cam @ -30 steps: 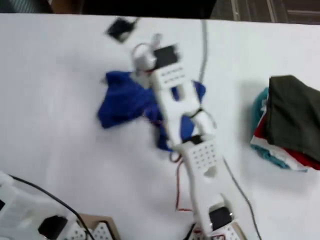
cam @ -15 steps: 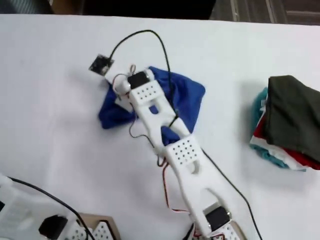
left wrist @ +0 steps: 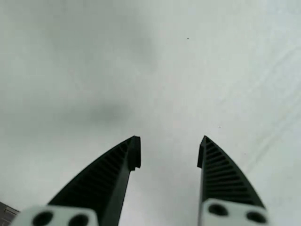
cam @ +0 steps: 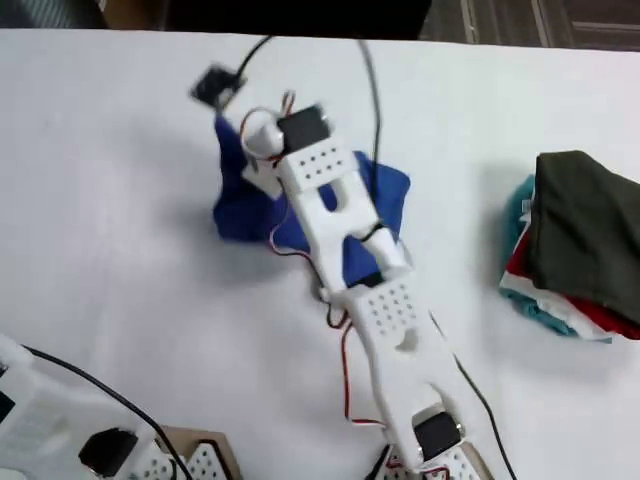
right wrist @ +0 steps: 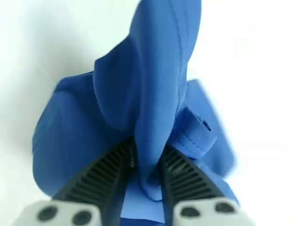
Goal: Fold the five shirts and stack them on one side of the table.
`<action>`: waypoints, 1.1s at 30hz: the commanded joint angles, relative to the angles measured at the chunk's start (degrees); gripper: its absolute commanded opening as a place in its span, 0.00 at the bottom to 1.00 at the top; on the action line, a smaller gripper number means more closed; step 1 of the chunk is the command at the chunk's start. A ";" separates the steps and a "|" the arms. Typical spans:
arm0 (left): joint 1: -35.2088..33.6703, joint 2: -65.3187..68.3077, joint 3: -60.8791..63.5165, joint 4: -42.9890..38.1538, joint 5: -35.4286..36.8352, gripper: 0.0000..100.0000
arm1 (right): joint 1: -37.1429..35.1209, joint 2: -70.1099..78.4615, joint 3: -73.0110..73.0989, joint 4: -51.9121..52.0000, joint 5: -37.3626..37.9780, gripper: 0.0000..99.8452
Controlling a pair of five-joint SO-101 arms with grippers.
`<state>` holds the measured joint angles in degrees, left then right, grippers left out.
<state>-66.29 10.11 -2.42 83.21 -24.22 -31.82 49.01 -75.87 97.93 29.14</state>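
White table [cam: 120, 250], right arm [cam: 385, 310] stretched over its middle, folded shirt stack [cam: 575, 240] at one side, crumpled blue shirt [cam: 240, 205] mid-table, right gripper [right wrist: 148, 149] pinching its raised fold, left gripper [left wrist: 168, 150] spread above bare table.

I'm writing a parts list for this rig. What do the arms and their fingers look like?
The right arm is white plastic with dotted vent plates, black motor blocks, loose red wires and a black cable. Both the left gripper and right gripper have black, ribbed fingers tapering to points, on white bases with round holes.
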 commanded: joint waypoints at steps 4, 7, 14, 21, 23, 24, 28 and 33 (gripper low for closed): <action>2.81 -0.62 -0.31 0.09 0.18 0.22 | 0.31 -29.49 15.65 0.31 -3.16 0.02; 3.69 -0.44 -0.31 0.09 0.18 0.22 | -2.68 -39.96 20.22 0.22 -2.81 0.02; 4.40 -0.35 -0.22 0.35 0.18 0.22 | -4.44 -57.36 21.98 0.13 -2.81 0.02; 5.71 -0.35 -0.22 0.44 0.18 0.22 | 1.27 -54.81 35.16 -0.13 -2.81 0.02; 6.33 -0.35 -0.22 0.44 0.18 0.22 | 2.77 -52.00 40.97 -1.45 -2.81 0.02; 6.51 -0.44 -0.22 0.44 0.18 0.22 | 3.82 -50.77 43.34 -2.77 -2.81 0.02; 6.51 -0.44 -0.22 0.44 0.18 0.22 | 9.01 -45.23 50.46 -10.59 -2.73 0.02; 6.51 -0.35 -0.22 0.44 0.18 0.22 | 16.84 -39.96 49.32 -13.58 1.85 0.08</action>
<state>-60.48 10.11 -2.42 83.21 -24.22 -19.16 8.31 -24.79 86.15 28.97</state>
